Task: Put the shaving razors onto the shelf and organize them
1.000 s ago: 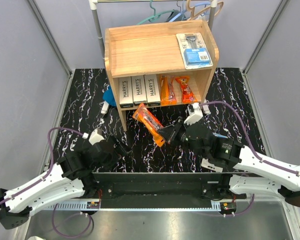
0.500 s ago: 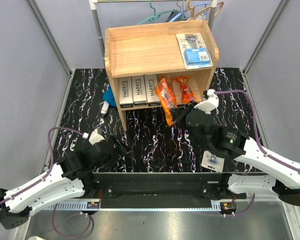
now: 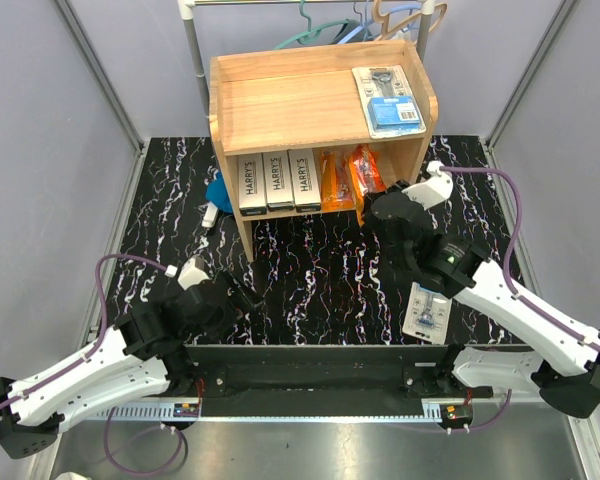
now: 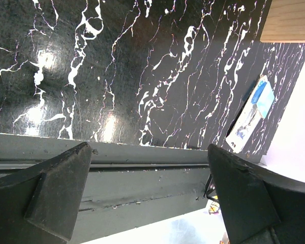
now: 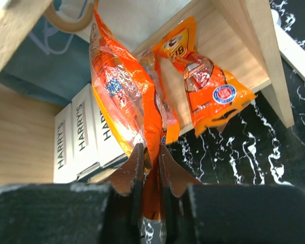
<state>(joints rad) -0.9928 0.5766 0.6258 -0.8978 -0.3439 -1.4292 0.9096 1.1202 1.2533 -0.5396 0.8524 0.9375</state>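
An orange packet (image 5: 124,96) is gripped at its lower edge by the right pincer (image 5: 150,165), the jaws clamped tight on the crinkled film. It is held upright at the mouth of the lower tier of the shelf (image 3: 280,100). Small print is seen on its glossy face but cannot be read.

Just beside it, to the right in the wrist view, a second orange packet (image 5: 208,96) is lying on the lower board. It is marked with a round blue-and-red badge, and its lettering is not legible either.

On the other side, three white boxes (image 3: 273,180) are stood side by side in the same tier. Each is lettered "HARRY'S" in black along its length.

Up on the top tier, at the right end, a flat blister pack (image 3: 388,100) with a blue card is laid within the raised rim. A second blister pack (image 3: 428,315), also with blue on its card, is seen lying on the black, white-veined surface (image 3: 300,270). It is near the right arm and well apart from the shelf.

The left pincer (image 4: 150,175) is spread wide with nothing between its jaws, low over the near edge of the surface on the left side.
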